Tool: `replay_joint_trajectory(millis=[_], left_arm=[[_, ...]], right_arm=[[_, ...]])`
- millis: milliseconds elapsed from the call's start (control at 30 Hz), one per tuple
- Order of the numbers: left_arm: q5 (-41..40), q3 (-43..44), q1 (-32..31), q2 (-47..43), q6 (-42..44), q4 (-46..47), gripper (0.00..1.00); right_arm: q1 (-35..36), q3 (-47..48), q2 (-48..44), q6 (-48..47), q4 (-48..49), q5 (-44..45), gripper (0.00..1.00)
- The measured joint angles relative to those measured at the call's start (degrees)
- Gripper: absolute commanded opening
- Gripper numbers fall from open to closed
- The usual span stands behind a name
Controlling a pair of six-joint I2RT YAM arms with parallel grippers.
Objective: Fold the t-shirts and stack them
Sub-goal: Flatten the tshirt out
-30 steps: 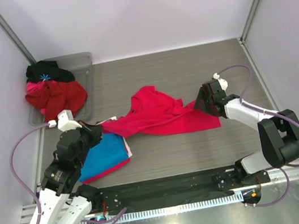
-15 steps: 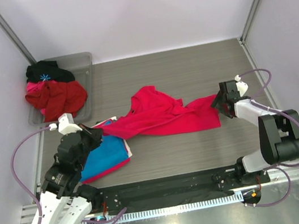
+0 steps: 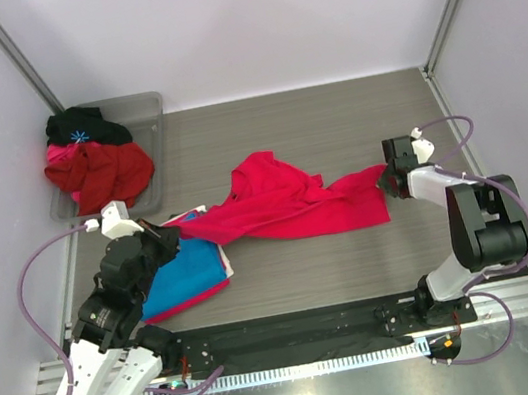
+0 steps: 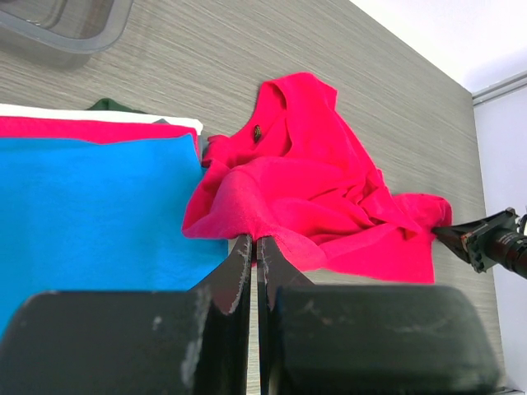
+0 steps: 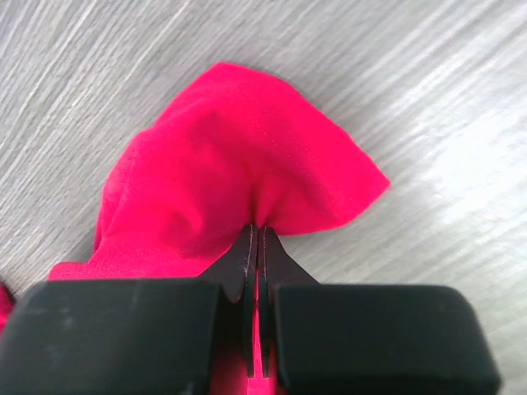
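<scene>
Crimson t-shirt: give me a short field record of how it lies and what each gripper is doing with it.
crimson t-shirt: unfolded, crumpled, spread between the two grippers
left gripper: shut on its edge nearest the blue t-shirt
right gripper: shut on its opposite corner
blue t-shirt: folded flat
bin: back left, holds more clothes

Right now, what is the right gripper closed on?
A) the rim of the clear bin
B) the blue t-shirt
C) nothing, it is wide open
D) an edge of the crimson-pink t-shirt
D: in the right wrist view the right gripper is pinched shut on a bunched edge of the crimson-pink t-shirt.
</scene>
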Motion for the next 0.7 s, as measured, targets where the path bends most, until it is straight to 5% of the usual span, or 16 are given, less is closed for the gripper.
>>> replay_joint_trajectory(millis=[400,567,667,700], left_arm=[[-0.39,-0.07,0.0,0.72,0.0,-0.02,0.0],[-0.5,-0.07,0.0,1.27,0.0,-0.04,0.0],[-0.44,-0.07,0.0,1.62,-0.02,-0.07,0.0],[-0.42,-0.07,0.0,1.62,0.0,-0.04,0.0]], right_arm=[[-0.04,12.59,-6.45,1.01,-6.64,0.04,0.01],[-0.48,29.83,4.7,2.91,-8.81,-0.22,0.02],[-2.23,37.57,12.26,4.09,-8.85,-1.16,0.28],[-3.02,39.67,14.58,4.17,-9.03,-1.46,0.53]])
